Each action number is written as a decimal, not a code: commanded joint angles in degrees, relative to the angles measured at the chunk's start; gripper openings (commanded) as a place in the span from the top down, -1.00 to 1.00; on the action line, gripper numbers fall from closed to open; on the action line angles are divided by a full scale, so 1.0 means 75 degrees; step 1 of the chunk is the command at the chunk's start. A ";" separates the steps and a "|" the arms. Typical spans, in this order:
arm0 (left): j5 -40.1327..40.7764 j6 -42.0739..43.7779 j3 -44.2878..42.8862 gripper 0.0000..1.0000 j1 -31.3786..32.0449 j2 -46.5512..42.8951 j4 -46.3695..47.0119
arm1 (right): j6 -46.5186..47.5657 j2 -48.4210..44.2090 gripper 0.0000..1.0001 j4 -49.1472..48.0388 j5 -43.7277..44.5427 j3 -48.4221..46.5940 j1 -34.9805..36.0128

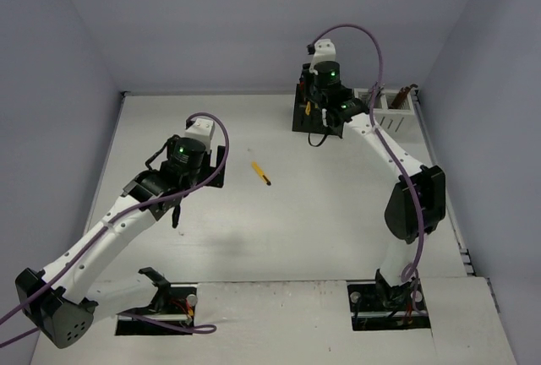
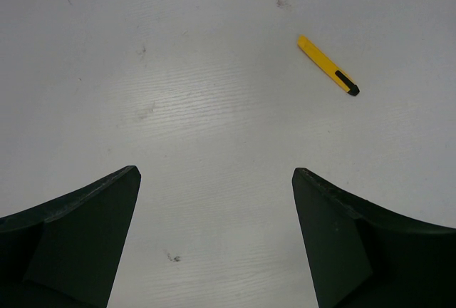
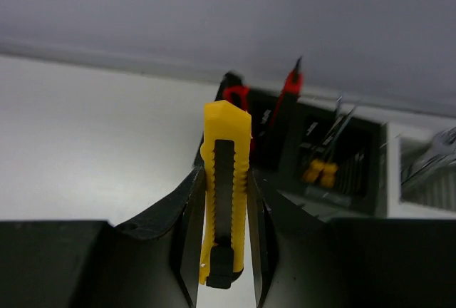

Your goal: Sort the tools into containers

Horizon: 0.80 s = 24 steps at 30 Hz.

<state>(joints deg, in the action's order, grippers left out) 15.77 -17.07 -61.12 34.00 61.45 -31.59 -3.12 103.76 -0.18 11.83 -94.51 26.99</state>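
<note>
Yellow utility knife (image 3: 226, 144) is clamped upright in the right pincer (image 3: 226, 183), close to the black container (image 3: 342, 204) at the desk's (image 2: 178, 73) far right corner. A second yellow knife (image 2: 328, 66) lies flat mid-desk. The left pincer (image 2: 216, 176) hangs wide open, holding nothing, near that knife

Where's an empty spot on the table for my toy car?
The back left corner, between the left wall and the black box, is bare. So is the stretch from the loose yellow knife to the right arm. The back right is crowded: black box, white box, right gripper.
</note>
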 commanded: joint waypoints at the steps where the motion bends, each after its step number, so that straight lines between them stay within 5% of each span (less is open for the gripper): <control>1: 0.0195 -0.0039 -0.0219 -0.70 -0.0057 -0.0042 0.0158 | 0.0892 0.0178 1.00 -0.3243 0.0072 0.0136 -0.0504; 8: 0.0214 -0.0253 -0.0138 -0.70 -0.0057 -0.0047 0.0148 | 0.1329 0.1386 1.00 -0.5077 0.0246 -0.0179 -0.0680; 24: 0.0429 -0.0046 0.0005 -0.70 -0.0057 -0.0133 0.0099 | 0.1579 0.2689 1.00 -0.5929 0.0379 -0.0454 -0.0751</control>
<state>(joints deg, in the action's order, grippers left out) 17.57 -18.07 -60.19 34.00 61.39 -32.21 7.59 125.03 -36.01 12.83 -95.64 21.45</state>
